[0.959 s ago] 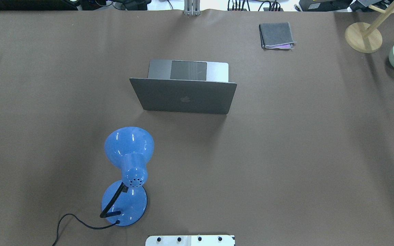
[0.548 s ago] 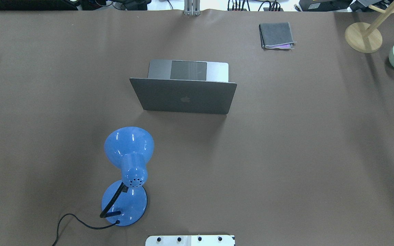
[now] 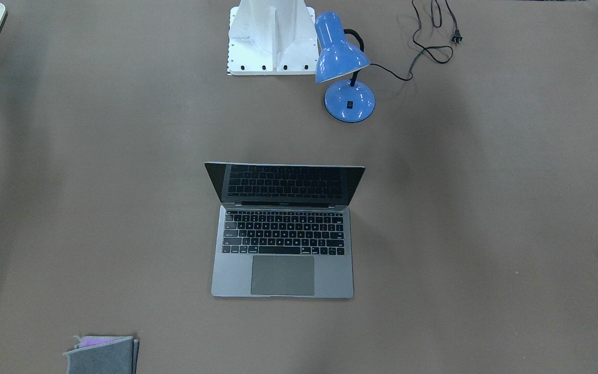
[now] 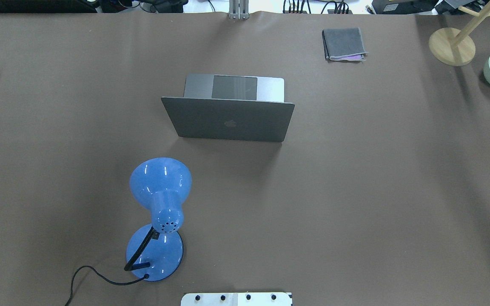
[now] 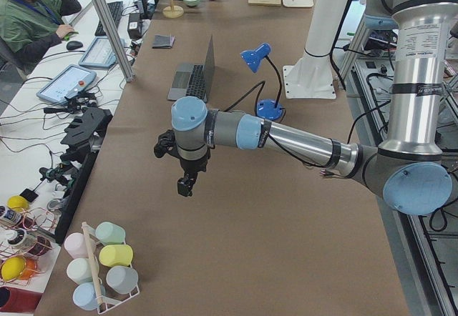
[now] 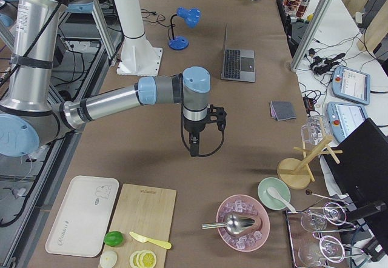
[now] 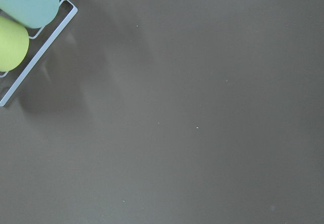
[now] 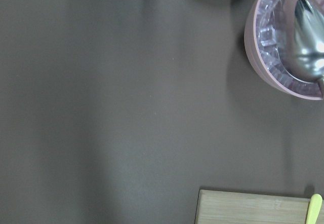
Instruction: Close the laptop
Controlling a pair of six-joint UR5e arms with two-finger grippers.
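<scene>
Brown covering runs right across the desk (image 4: 355, 191), and both arms are far out. The left arm (image 5: 286, 137) and the right arm (image 6: 115, 101) each hang well apart from the blue lamp (image 4: 160, 187), one off to either side of it, towards the desk's ends. The laptop (image 4: 228, 121) sits just past that lamp, on the side away from the robot's base, with its lid up, keyboard and trackpad exposed, and the back of the lid facing the lamp. Nothing touches it. The left pincer (image 5: 184, 186) and right pincer (image 6: 194, 148) point down over bare desk with nothing visibly in them, but how wide either is parted I cannot tell from these side views. By my reckoning the job has not begun: the reach, the contact on the lid and the push-down all remain.
</scene>
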